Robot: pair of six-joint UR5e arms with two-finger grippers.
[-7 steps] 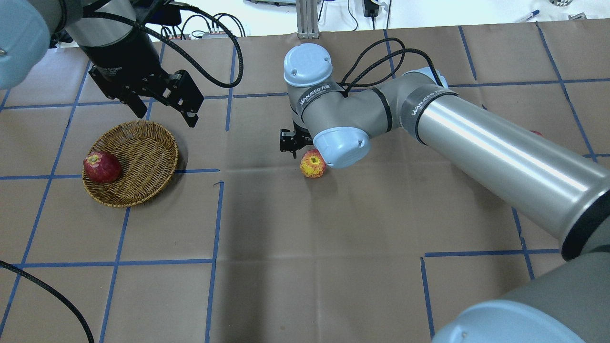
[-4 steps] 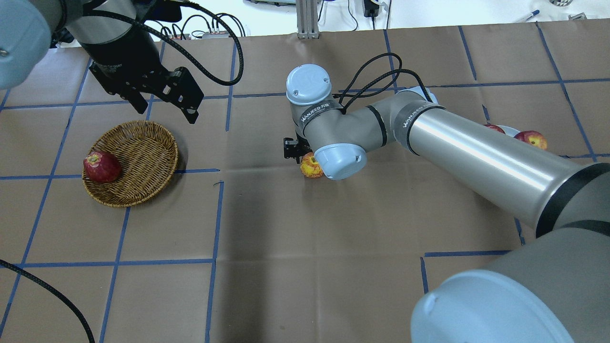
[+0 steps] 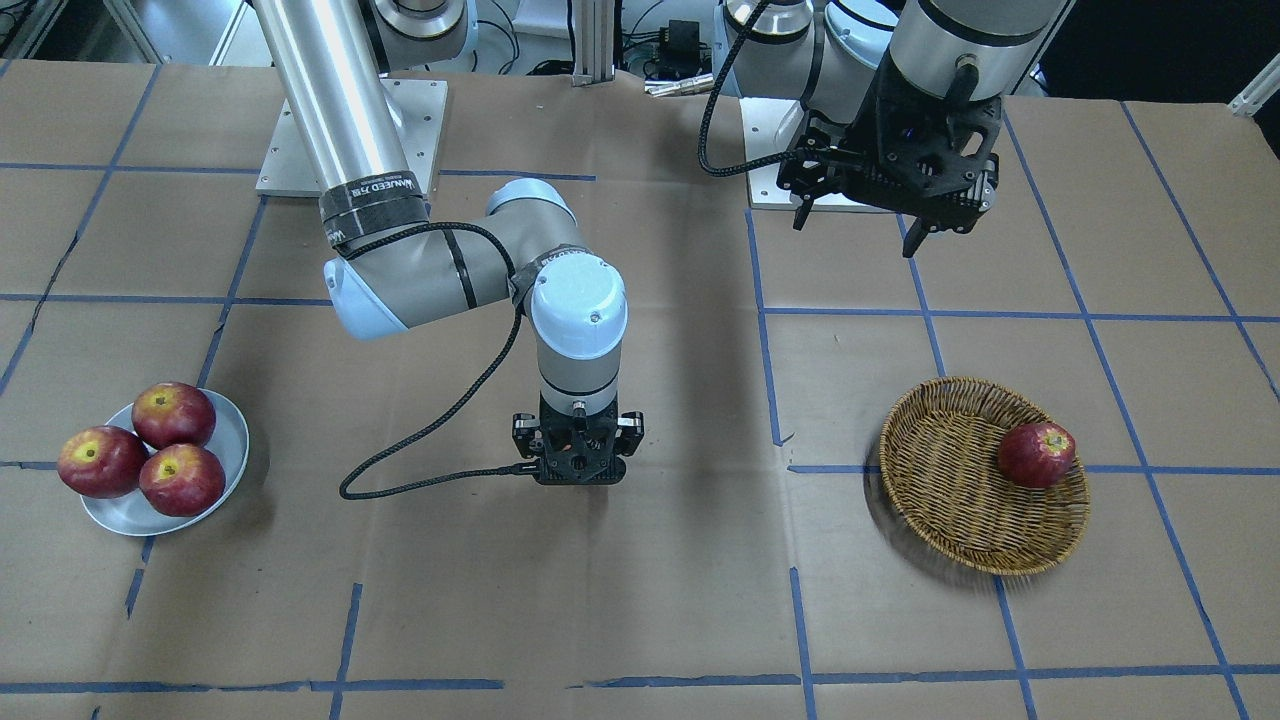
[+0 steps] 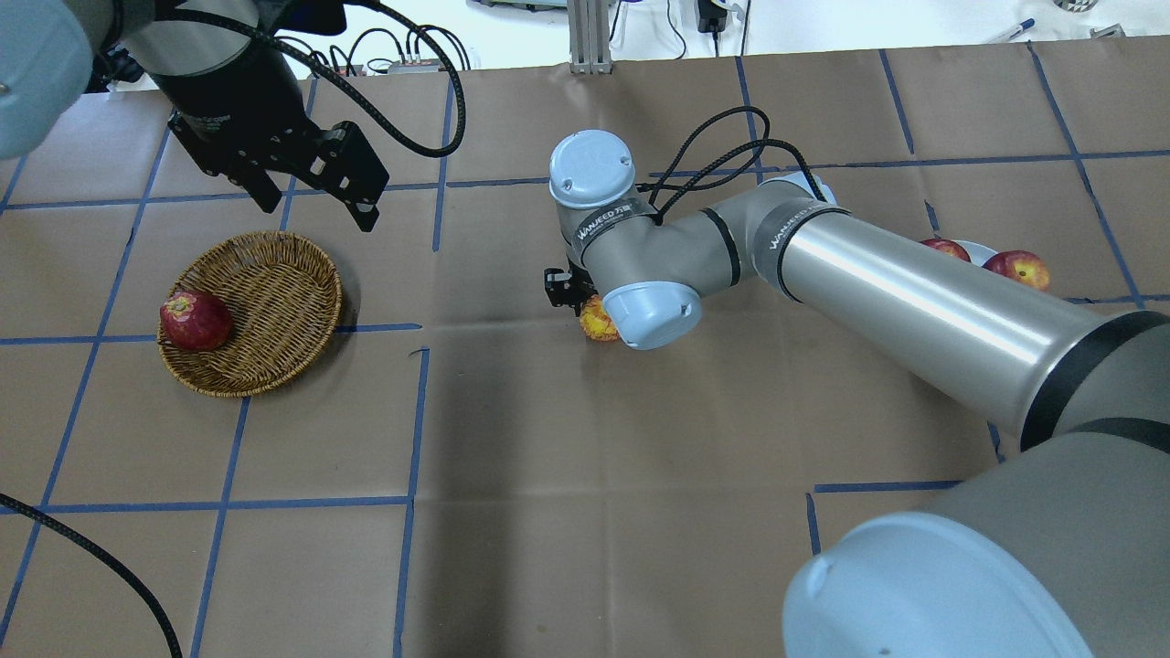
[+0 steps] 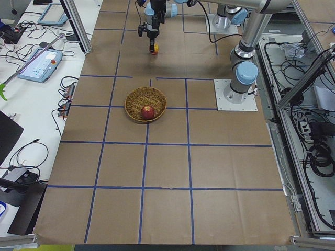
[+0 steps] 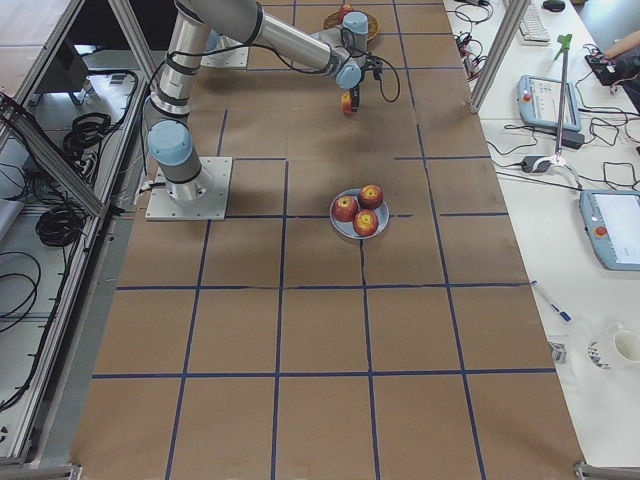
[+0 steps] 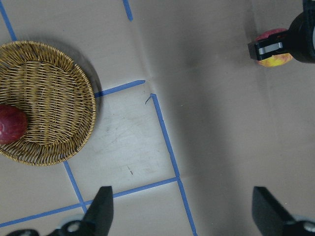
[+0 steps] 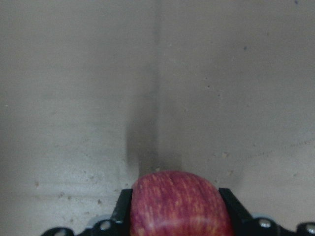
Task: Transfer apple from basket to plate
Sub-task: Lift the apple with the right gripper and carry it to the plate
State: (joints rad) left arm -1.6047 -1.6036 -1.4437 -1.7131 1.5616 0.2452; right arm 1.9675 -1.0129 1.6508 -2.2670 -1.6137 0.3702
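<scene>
The apple, pale streaked red with a yellow hollow, is at the middle of the table, away from the wicker basket. My right gripper points straight down over it. The right wrist view shows the apple held between both fingers, low over the paper. It is hidden behind the gripper in the front view. My left gripper hangs open and empty above the table just behind the basket. The plate lies far on my right side.
A darker deep-red apple lies at the basket's left rim. Three glossy dark-red apples fill the plate. My right forearm stretches across the table's right half. Blue tape lines grid the brown paper.
My right wrist has come down and shifted over the apple, so that it now covers most of it. My left gripper has stayed in place near the basket.
</scene>
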